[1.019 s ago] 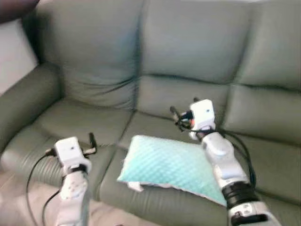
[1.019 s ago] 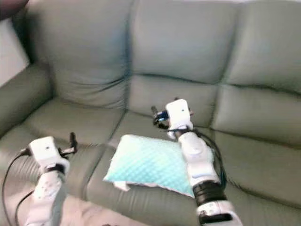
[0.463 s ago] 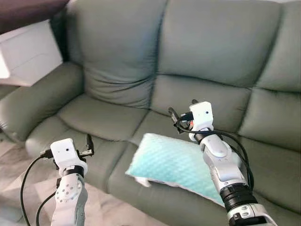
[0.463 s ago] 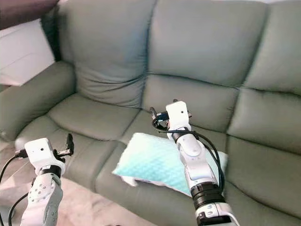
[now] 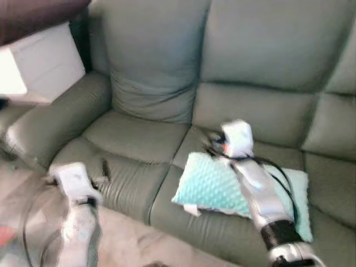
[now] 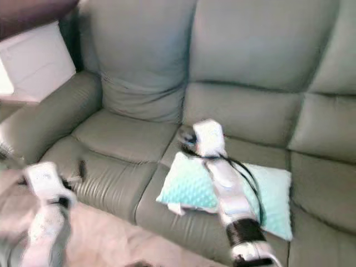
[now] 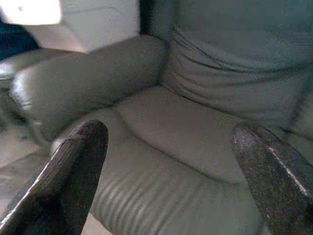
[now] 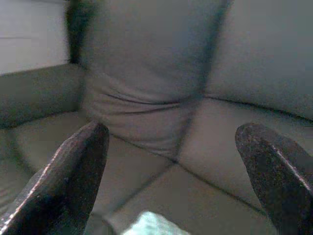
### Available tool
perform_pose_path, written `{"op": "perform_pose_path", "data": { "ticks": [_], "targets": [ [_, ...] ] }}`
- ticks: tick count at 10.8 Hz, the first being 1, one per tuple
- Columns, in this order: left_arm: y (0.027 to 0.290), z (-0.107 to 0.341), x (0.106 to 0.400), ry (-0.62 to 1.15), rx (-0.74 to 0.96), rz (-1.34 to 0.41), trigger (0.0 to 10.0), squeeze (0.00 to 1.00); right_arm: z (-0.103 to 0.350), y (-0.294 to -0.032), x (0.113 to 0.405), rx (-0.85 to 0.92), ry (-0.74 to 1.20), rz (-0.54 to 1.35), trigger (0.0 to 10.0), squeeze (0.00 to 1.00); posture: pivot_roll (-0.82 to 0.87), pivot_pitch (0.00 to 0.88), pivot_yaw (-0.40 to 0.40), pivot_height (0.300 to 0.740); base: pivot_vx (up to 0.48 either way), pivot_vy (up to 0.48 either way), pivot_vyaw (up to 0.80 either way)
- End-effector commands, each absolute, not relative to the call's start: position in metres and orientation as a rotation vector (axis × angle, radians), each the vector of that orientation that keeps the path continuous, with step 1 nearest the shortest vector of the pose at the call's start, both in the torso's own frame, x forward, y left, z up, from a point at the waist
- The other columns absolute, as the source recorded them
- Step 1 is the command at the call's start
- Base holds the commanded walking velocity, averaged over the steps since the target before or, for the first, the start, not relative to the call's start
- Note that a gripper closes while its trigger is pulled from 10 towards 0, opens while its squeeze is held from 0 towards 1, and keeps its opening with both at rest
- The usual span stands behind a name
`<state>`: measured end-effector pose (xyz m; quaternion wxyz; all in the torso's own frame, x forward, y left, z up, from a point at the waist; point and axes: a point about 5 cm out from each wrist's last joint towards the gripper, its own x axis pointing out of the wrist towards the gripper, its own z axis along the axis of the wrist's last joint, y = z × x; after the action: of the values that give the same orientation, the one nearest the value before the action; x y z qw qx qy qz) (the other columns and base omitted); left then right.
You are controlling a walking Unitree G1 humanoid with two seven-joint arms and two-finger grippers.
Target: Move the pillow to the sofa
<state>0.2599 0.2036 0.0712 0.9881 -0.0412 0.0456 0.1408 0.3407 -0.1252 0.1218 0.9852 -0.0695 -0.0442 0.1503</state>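
- Grey-green leather covers the sofa (image 5: 139,139) in the left eye view. The pillow (image 5: 214,186), pale turquoise and quilted, lies flat on the middle seat cushion near its front edge, so the task's thing is judged already delivered. The right gripper (image 5: 214,146) hovers above the pillow's rear edge, apart from it as far as the blur lets one tell; nothing is carried.
- Right eye view: same scene. The left gripper (image 6: 78,169) hangs in front of the left seat cushion, well apart from the pillow; this arm is judged idle. A white box (image 6: 36,64) stands beyond the armrest.
- Left wrist view: two black fingers (image 7: 78,171) stand spread wide with nothing between them, facing the armrest and left seat.
- Right wrist view: the fingers (image 8: 73,171) are likewise spread wide and empty, aimed at the backrest. A sliver of turquoise pillow (image 8: 146,227) shows beneath them, consistent with a completed release.
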Motion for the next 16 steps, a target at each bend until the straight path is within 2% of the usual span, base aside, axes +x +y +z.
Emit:
{"op": "perform_pose_path", "data": {
  "ticks": [1,7,10,16],
  "targets": [
    [0.211,0.077,0.260,0.077,-0.067,0.293,10.0,0.00,0.128,-0.114,0.342,-0.120,-0.112,0.327,10.0,0.00,-0.21,0.109,0.099,0.740,0.000,0.480,0.00],
    [0.202,0.077,0.258,0.087,-0.070,0.273,10.0,0.00,0.126,-0.114,0.340,-0.112,-0.106,0.326,10.0,0.00,-0.21,0.110,0.099,0.740,0.000,0.437,0.00],
    [0.201,0.077,0.254,0.082,-0.064,0.277,10.0,0.00,0.126,-0.112,0.340,-0.120,-0.110,0.342,10.0,0.00,-0.20,0.112,0.090,0.740,0.000,0.000,0.00],
    [0.204,0.081,0.248,0.069,-0.036,0.294,10.0,0.00,0.127,-0.100,0.341,-0.112,-0.111,0.412,10.0,0.00,-0.16,0.093,0.073,0.740,0.000,0.000,0.80]
  ]
}}
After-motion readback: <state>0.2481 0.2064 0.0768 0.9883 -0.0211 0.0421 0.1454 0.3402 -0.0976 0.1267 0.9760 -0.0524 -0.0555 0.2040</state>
